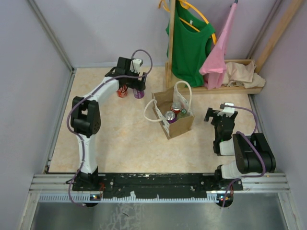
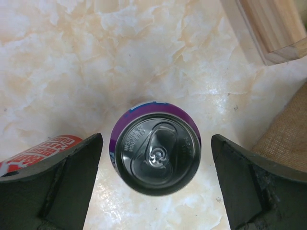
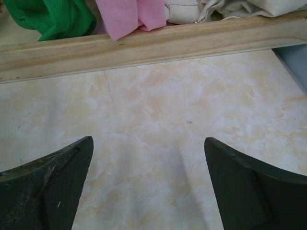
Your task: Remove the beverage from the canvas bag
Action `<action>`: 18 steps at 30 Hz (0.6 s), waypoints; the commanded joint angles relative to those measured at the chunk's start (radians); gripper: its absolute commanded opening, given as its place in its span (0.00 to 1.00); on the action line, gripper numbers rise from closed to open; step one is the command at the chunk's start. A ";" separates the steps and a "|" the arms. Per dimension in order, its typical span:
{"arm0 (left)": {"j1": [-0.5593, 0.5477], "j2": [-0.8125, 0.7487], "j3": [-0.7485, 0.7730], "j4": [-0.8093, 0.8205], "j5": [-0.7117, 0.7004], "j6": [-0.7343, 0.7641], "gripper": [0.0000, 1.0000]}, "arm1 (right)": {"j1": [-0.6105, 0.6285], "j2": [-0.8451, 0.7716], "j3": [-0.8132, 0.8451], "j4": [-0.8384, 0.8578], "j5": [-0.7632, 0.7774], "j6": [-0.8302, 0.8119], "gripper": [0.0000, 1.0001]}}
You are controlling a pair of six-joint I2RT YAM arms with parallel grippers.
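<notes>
Toward the back left of the bench (image 1: 120,139), our left tool (image 2: 156,141) hangs straight over an upright purple can (image 2: 156,160), jaws spread wide with a gap on each side, gripping nothing. We see a red can (image 2: 29,155) just beside it. Mid-bench stands the canvas bag (image 1: 180,127), apart from both, with two more cans (image 1: 171,115) and a green bottle inside. Our right tool (image 3: 148,143) is spread too, holding nothing, above the bench near a wooden rail (image 3: 144,45).
</notes>
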 commanded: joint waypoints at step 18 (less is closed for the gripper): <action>-0.072 -0.323 -0.015 0.041 0.020 0.002 1.00 | -0.002 0.001 0.021 0.044 0.000 0.008 0.99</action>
